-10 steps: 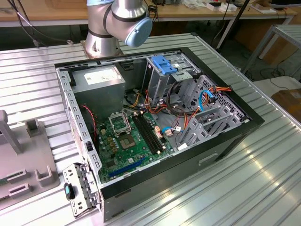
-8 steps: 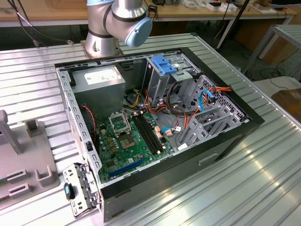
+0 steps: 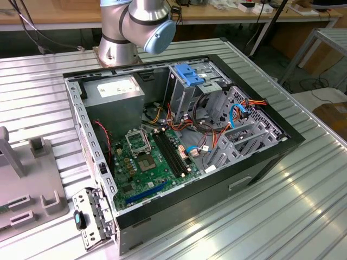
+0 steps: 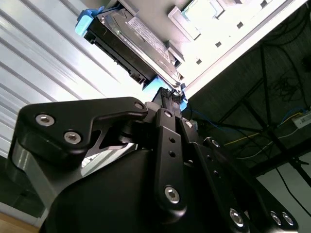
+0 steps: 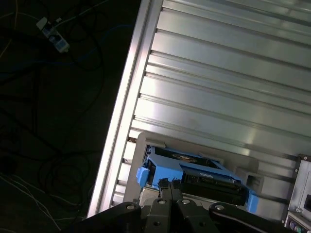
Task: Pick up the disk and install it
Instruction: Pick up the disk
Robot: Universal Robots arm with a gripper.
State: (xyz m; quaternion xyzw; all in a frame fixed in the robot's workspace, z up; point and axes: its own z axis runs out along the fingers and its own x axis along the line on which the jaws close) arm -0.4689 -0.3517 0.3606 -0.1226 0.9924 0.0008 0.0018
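- Blue-railed disk (image 5: 204,175) lies in a grey holder (image 5: 194,148) on the ribbed table (image 5: 218,73), near its edge.
- Sound grasp would be, by judgement: square on the rail, drive kept level.
- Jaws of the gripper (image 5: 167,187) stand nearly together, tips just beside the rail.
- Arm (image 3: 133,27) rises beyond the computer case (image 3: 179,214); wrist tilted toward the disk.

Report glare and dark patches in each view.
Second wrist view: glare whitens the ribbed table beside the disk. First wrist view: floor nearly black, table softly shiny. Exterior view: streaky reflections on the table, computer case evenly lit.
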